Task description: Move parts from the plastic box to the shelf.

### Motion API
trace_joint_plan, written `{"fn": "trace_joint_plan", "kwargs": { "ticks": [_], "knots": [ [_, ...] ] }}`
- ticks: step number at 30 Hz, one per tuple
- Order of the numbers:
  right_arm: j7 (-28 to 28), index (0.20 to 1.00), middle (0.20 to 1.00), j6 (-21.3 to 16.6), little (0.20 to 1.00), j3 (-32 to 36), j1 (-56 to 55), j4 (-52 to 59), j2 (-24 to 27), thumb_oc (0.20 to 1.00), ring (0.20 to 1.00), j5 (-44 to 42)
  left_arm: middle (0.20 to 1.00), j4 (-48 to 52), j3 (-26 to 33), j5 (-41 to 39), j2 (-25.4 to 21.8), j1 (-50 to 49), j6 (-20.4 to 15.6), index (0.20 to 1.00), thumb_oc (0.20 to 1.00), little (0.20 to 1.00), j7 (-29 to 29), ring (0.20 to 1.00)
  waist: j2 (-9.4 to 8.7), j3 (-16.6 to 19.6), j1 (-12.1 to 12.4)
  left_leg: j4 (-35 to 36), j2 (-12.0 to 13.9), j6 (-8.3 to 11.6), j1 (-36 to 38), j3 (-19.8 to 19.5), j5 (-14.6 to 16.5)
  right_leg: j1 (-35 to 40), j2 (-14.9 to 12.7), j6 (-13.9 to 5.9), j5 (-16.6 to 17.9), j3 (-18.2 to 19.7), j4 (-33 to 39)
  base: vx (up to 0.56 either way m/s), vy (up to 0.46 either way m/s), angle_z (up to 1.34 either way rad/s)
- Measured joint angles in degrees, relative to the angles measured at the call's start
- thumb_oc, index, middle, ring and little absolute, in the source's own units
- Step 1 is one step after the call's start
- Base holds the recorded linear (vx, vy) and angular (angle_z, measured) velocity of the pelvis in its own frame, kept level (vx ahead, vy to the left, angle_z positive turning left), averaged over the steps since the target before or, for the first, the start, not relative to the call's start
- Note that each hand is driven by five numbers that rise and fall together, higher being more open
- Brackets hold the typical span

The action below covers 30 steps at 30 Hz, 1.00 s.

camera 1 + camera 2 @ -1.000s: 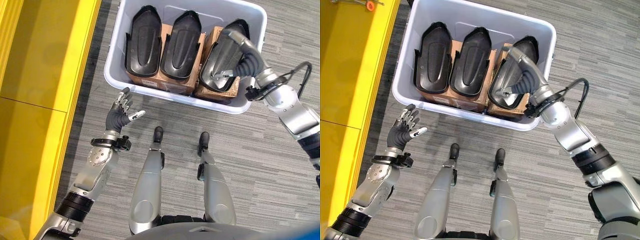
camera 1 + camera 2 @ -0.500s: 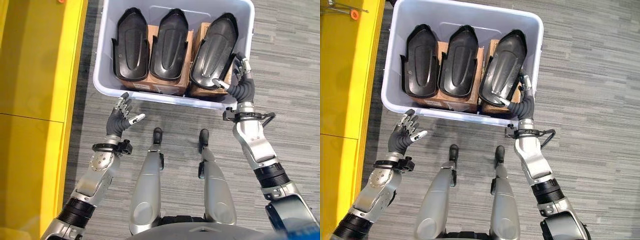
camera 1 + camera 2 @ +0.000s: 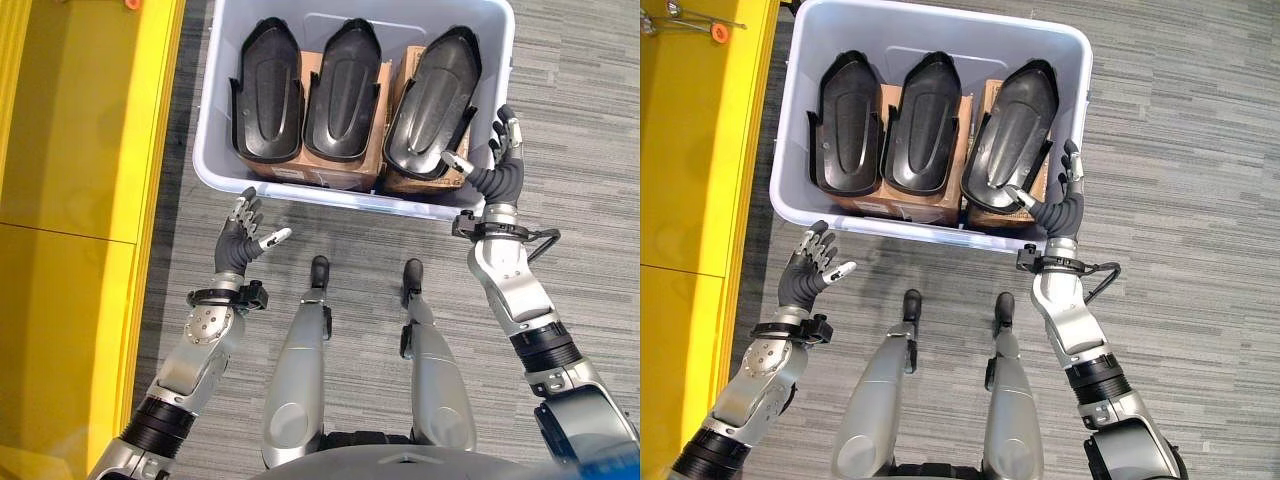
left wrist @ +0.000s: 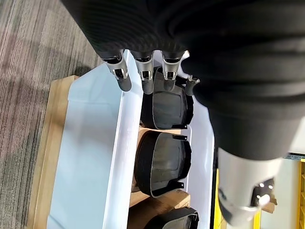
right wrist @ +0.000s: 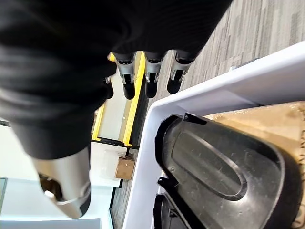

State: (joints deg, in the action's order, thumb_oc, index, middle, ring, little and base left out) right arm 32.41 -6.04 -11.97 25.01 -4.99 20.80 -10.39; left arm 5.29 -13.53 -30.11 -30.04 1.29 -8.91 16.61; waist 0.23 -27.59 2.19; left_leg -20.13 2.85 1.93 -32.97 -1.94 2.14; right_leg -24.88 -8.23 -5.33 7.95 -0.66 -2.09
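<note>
A pale plastic box stands on the floor ahead. Inside, three black shell-shaped parts lie side by side on cardboard cartons: left part, middle part, right part. My right hand is open at the box's near right corner, its thumb close to the right part's near end and holding nothing. In the right wrist view its straight fingers reach past the box rim. My left hand is open over the floor, just short of the box's near left wall.
The yellow shelf runs along the left side, close to the box. A small orange item and some tools lie on it at the far end. Grey carpet lies right of the box.
The right hand has come off the right part and drawn back out of the box to its near right corner. That part lies flat again. The left hand has stayed put.
</note>
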Motion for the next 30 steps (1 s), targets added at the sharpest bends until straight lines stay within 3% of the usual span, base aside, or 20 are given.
{"fn": "trace_joint_plan", "kwargs": {
  "ticks": [22,30],
  "knots": [
    [2.8,1.0,1.0,2.1,1.0,-0.5,11.5,-18.5,0.0,1.0,1.0,0.2,1.0,0.0,-0.6,0.2,-0.3,0.1,-0.3,1.0,1.0,1.0,0.0,1.0,0.25,-0.1,0.7,0.0,-0.1,0.0,-0.8,-0.1,0.0,-0.7,0.0,0.0,0.0,-0.1,0.0,0.0,0.0,0.0],
    [3.0,1.0,1.0,2.6,1.0,-0.6,13.9,-25.6,0.2,1.0,1.0,-1.9,1.0,0.0,-2.3,0.1,-0.4,0.2,-0.4,1.0,1.0,1.0,-0.1,1.0,1.62,-0.9,1.9,0.0,-0.1,0.0,-1.0,-0.1,0.0,-0.8,0.0,-0.01,0.0,-0.1,0.0,0.0,0.0,0.0]
  ]
}}
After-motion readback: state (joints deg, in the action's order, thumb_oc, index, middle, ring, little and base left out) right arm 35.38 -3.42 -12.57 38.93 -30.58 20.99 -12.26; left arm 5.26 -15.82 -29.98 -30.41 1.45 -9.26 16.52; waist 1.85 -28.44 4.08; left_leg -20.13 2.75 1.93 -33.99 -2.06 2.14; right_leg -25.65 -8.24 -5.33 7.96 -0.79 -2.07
